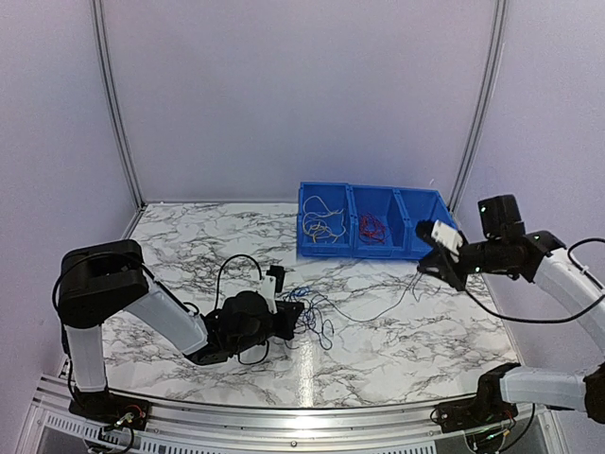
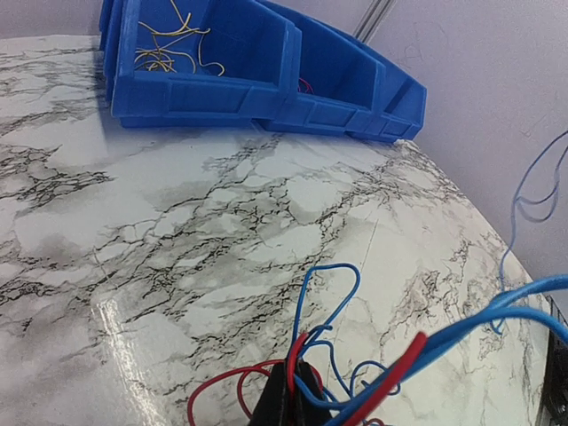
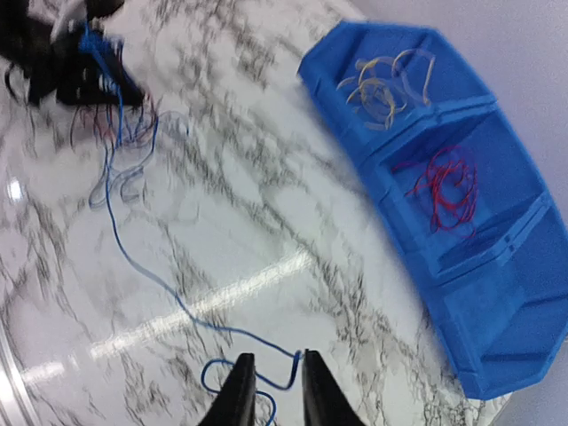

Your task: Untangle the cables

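The cables are a small bunch of thin blue and red wires on the marble table, in front of my left arm. My left gripper is shut on the bunch; in the left wrist view its black fingertips pinch a red wire, with blue strands running off right. One long blue wire runs from the bunch to my right gripper, which is raised above the table. In the right wrist view the right gripper is opening, with that wire loose at the fingertips.
Three joined blue bins stand at the back right. The left one holds yellow-white wires and the middle one red wires; I see nothing in the right one. The bins also show in both wrist views.
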`<state>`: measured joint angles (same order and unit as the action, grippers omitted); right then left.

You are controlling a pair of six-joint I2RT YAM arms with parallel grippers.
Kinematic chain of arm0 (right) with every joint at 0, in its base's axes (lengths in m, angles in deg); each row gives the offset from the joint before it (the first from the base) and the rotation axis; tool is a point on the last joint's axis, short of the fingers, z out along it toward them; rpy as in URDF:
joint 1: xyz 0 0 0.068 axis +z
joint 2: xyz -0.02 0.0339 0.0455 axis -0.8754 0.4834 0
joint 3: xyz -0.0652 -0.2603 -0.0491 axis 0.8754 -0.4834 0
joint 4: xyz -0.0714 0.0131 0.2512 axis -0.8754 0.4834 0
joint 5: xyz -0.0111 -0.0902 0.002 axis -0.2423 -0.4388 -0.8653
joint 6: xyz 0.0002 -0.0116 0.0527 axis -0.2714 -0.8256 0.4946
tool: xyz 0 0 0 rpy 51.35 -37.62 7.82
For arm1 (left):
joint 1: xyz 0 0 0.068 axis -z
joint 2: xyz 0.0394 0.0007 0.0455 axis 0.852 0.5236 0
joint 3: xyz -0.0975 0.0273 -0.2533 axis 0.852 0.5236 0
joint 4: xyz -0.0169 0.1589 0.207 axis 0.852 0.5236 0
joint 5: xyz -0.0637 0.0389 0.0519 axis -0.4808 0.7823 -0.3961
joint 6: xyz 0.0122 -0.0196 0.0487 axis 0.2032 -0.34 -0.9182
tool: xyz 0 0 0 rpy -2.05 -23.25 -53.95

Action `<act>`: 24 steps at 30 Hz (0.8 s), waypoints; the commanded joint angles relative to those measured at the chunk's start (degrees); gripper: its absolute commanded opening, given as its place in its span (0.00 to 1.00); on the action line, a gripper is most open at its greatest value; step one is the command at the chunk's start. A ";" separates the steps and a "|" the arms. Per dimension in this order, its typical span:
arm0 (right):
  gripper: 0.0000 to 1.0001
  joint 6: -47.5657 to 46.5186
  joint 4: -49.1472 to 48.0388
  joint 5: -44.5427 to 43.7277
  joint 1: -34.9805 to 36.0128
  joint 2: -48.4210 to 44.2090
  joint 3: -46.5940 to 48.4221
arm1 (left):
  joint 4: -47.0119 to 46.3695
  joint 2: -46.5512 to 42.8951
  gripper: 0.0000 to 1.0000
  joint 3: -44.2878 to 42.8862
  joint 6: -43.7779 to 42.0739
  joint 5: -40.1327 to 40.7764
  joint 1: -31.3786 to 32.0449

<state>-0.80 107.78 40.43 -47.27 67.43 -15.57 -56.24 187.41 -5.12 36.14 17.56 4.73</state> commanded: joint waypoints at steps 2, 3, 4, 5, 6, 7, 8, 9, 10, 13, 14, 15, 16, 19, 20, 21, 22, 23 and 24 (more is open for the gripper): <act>0.44 -10.12 -1.45 -16.82 0.02 3.33 -10.10 | 2.46 -0.30 0.02 0.63 0.82 -2.74 -0.23; 0.52 -9.30 -1.25 -15.67 0.67 4.17 -9.91 | 2.49 0.28 0.02 0.31 1.33 -3.18 -0.23; 0.60 -8.23 -1.32 -13.25 1.74 4.50 -9.35 | 2.50 0.93 0.02 0.02 1.88 -3.65 -0.24; 0.64 -7.05 -1.94 -10.94 3.36 4.50 -8.78 | 2.57 1.53 0.02 -0.26 2.42 -3.95 -0.23; 0.67 -5.51 -3.42 -9.11 5.65 4.35 -8.35 | 2.50 2.04 0.02 -0.52 2.92 -4.17 -0.22; 0.69 -4.21 -5.22 -6.64 8.15 4.30 -8.23 | 2.49 2.56 0.02 -0.87 3.41 -4.29 -0.22; 0.71 -2.96 -7.56 -4.89 10.57 4.54 -8.31 | 2.50 3.02 0.02 -1.24 3.73 -4.50 -0.23; 0.72 -0.94 -10.10 -3.32 13.51 5.19 -8.32 | 2.56 3.36 0.02 -1.61 4.08 -4.61 -0.23; 0.72 0.00 -12.09 -1.31 15.07 6.64 -8.13 | 2.51 3.73 0.02 -1.91 4.35 -4.73 -0.23; 0.70 1.93 -14.60 2.61 17.62 15.29 -4.86 | 2.53 4.10 0.02 -2.33 5.04 -5.04 -0.23; 0.69 2.17 -15.35 3.33 18.36 17.98 -3.76 | 2.55 4.11 0.03 -2.34 5.30 -5.06 -0.23; 0.68 2.57 -16.30 3.68 19.09 20.27 -2.80 | 2.54 4.06 0.03 -2.35 5.55 -5.03 -0.23; 0.68 2.98 -17.47 4.03 19.76 22.43 -1.90 | 2.58 4.06 0.03 -2.41 5.71 -5.09 -0.23; 0.68 4.83 -21.31 5.66 21.83 27.52 0.56 | 2.51 3.87 0.03 -2.28 6.26 -4.87 -0.14; 0.68 5.35 -22.08 6.04 22.70 29.01 1.71 | 2.52 3.85 0.03 -2.22 6.55 -4.77 -0.14; 0.68 5.78 -22.78 6.07 23.60 30.70 2.84 | 2.55 3.80 0.03 -2.18 6.79 -4.72 -0.14; 0.68 6.11 -23.09 5.82 24.58 32.25 3.94 | 2.51 3.79 0.03 -2.17 7.01 -4.85 -0.14; 0.68 6.32 -23.24 5.60 25.36 33.94 5.07 | 2.54 3.76 0.03 -2.17 7.19 -4.88 -0.07; 0.68 6.49 -23.41 5.53 26.07 35.52 5.98 | 2.52 3.76 0.03 -2.17 7.39 -4.87 -0.01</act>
<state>2.98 88.92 43.93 -24.26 98.75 -14.87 -54.45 190.53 -6.43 42.39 13.08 4.73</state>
